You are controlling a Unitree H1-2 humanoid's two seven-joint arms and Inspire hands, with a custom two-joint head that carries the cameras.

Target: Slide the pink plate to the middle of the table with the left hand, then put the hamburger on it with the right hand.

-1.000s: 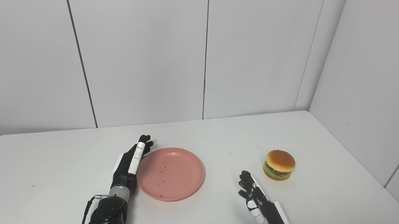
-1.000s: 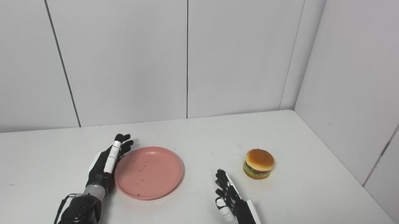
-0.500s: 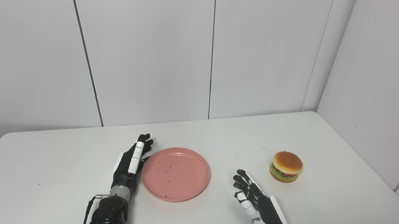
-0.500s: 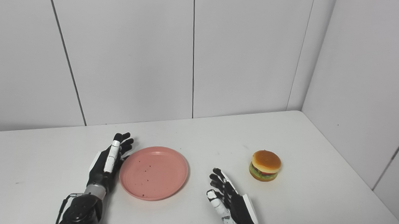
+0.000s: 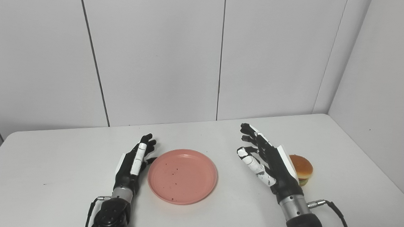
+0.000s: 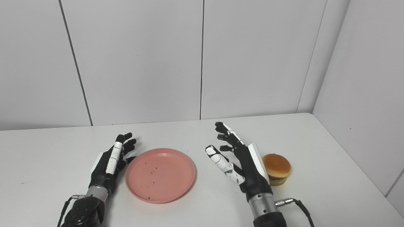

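The pink plate point(image 5: 182, 176) lies flat on the white table, a few dark crumbs on it. My left hand point(image 5: 132, 164) rests edge-on just left of the plate's rim, open, fingers stretched away from me. The hamburger point(image 6: 276, 168) stands on the table to the right, tan bun on top, partly hidden behind my right hand in the left eye view. My right hand point(image 6: 241, 162) is raised above the table between plate and hamburger, open with fingers spread, palm facing left, holding nothing.
The white table point(image 5: 46, 174) runs back to grey wall panels; its right edge meets the side wall. A cable point(image 6: 304, 212) trails from my right wrist. Bare tabletop lies left of my left hand and behind the plate.
My right hand has lifted off the table and moved forward, now beside the hamburger and partly covering it. The camera has panned left. The left hand stays at the plate's left rim.
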